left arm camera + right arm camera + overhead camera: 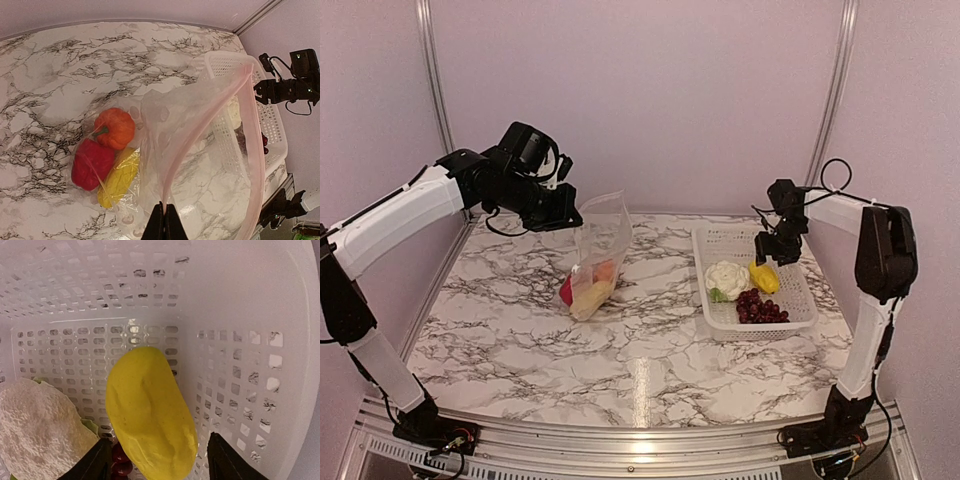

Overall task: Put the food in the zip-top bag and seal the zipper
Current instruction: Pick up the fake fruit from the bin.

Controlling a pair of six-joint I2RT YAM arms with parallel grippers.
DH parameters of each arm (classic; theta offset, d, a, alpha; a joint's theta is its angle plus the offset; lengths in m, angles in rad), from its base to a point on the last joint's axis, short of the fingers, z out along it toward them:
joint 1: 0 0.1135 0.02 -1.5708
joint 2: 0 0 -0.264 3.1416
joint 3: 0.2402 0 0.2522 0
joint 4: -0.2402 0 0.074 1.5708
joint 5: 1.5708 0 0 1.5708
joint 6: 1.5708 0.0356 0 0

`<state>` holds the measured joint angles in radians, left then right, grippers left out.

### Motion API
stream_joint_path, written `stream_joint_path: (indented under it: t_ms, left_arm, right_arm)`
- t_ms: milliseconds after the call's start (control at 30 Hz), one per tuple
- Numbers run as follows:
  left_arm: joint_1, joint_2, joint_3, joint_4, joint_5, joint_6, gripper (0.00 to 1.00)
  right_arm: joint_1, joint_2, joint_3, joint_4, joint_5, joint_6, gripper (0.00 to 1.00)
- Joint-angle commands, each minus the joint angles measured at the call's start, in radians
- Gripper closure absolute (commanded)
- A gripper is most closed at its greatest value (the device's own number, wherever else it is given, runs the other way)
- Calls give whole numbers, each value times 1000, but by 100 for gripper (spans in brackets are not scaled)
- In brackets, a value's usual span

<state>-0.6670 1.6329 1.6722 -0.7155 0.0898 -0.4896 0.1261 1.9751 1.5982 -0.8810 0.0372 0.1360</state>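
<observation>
My left gripper (164,212) is shut on the pink zipper (195,135) edge of the clear zip-top bag (600,245) and holds its mouth up above the table; it also shows in the top view (560,215). Inside the bag lie a red pepper (92,163), an orange round fruit (116,127) and a yellow piece (119,176). My right gripper (157,457) is open, its fingers on either side of a second yellow piece (150,412) in the white basket (795,275); it also shows in the top view (775,248). The cauliflower (725,279) and grape bunch (760,307) lie in the basket.
The white lattice basket stands at the right of the marble table (520,330). Metal frame posts (432,70) rise at the back corners. The basket's side wall (250,340) is close on the right of my right gripper.
</observation>
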Motion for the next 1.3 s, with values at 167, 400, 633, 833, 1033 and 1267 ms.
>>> stream_joint_path:
  t_ms: [167, 400, 633, 833, 1033, 1267]
  left_arm:
    - [-2, -4, -2, 4, 11, -3, 100]
    - [-2, -15, -15, 4, 4, 0, 100]
    - [-2, -16, -22, 6, 5, -7, 100]
    - [-2, -13, -22, 7, 10, -9, 100]
    - [-2, -9, -19, 9, 23, -11, 100]
    - [-2, -5, -19, 10, 28, -4, 100]
  right_arm:
    - [6, 53, 6, 10, -10, -14, 34]
    - [6, 78, 1, 27, -27, -5, 34]
    - [10, 85, -32, 40, -81, 1, 33]
    - [12, 79, -50, 46, -88, 6, 33]
    - [12, 68, -46, 42, -85, 8, 38]
    - [12, 29, -31, 20, -69, 23, 41]
